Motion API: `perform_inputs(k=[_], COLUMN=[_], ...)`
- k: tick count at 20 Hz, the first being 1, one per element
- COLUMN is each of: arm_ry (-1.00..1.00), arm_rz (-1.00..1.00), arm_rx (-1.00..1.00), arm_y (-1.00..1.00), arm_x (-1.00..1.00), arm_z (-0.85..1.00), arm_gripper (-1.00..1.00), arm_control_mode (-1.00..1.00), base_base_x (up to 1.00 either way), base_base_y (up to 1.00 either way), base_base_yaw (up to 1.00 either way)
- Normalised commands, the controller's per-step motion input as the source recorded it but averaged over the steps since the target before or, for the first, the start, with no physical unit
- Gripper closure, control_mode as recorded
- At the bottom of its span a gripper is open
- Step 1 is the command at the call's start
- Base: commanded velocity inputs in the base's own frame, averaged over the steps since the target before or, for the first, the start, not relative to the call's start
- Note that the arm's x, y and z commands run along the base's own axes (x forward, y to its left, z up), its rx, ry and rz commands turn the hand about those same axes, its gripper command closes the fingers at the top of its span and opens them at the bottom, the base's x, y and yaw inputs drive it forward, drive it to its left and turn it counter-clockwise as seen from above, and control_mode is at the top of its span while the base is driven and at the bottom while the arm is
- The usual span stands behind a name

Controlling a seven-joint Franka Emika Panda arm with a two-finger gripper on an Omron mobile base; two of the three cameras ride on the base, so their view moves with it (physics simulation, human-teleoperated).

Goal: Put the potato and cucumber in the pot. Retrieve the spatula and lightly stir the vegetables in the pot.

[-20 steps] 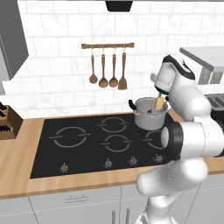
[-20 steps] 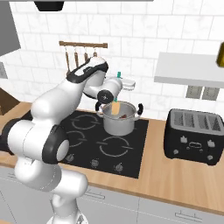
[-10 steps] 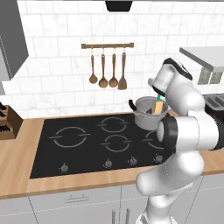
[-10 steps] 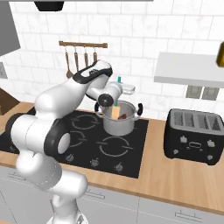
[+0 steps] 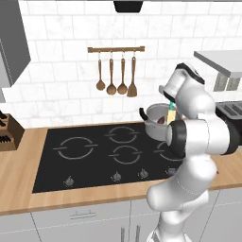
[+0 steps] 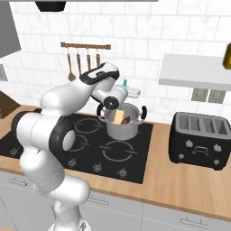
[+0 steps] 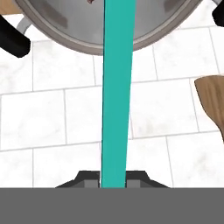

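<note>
The shiny steel pot point(image 5: 154, 129) point(image 6: 118, 131) stands on the back right burner of the hob. My gripper point(image 5: 169, 99) point(image 6: 122, 99) point(image 7: 113, 178) hangs over it, shut on the spatula's teal handle point(image 7: 116, 87). The spatula's pale tan blade point(image 5: 171, 116) point(image 6: 118, 116) reaches down inside the pot. Beside the blade lies a dark reddish-brown root point(image 5: 162, 119) point(image 6: 127, 119), the potato. The pot's rim point(image 7: 65, 38) and a black side handle point(image 7: 13, 37) sit at the top of the hand view. The cucumber is hidden from me.
A wall rack point(image 5: 116, 49) point(image 6: 85, 45) behind the hob holds three wooden spoons and a flat wooden turner point(image 5: 132, 89) point(image 7: 212, 100). A knife block point(image 5: 8, 133) stands far left, a black toaster point(image 6: 202, 145) right of the hob, under a white shelf point(image 6: 194, 72).
My arm has shifted its elbow only a little, and the spatula's blade has shifted slightly lower in the pot. The grip on the handle is unchanged.
</note>
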Motion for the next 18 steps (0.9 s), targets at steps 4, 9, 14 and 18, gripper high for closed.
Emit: perform_inputs(k=[4, 9, 14, 18], arm_ry=[0.00, 0.00, 0.00, 0.00], arm_rz=[0.00, 0.00, 0.00, 0.00], arm_rx=[0.03, 0.05, 0.03, 0.02], arm_y=[-0.18, -0.18, -0.04, 0.00], arm_x=[0.44, 0.30, 0.57, 0.63], arm_z=[0.00, -0.01, -0.17, -0.66], arm_gripper=[1.00, 1.00, 1.00, 1.00], arm_control_mode=[-1.00, -1.00, -1.00, -1.00], base_base_x=[0.00, 0.00, 0.00, 0.00], base_base_y=[0.00, 0.00, 0.00, 0.00], base_base_yaw=[0.00, 0.00, 0.00, 0.00])
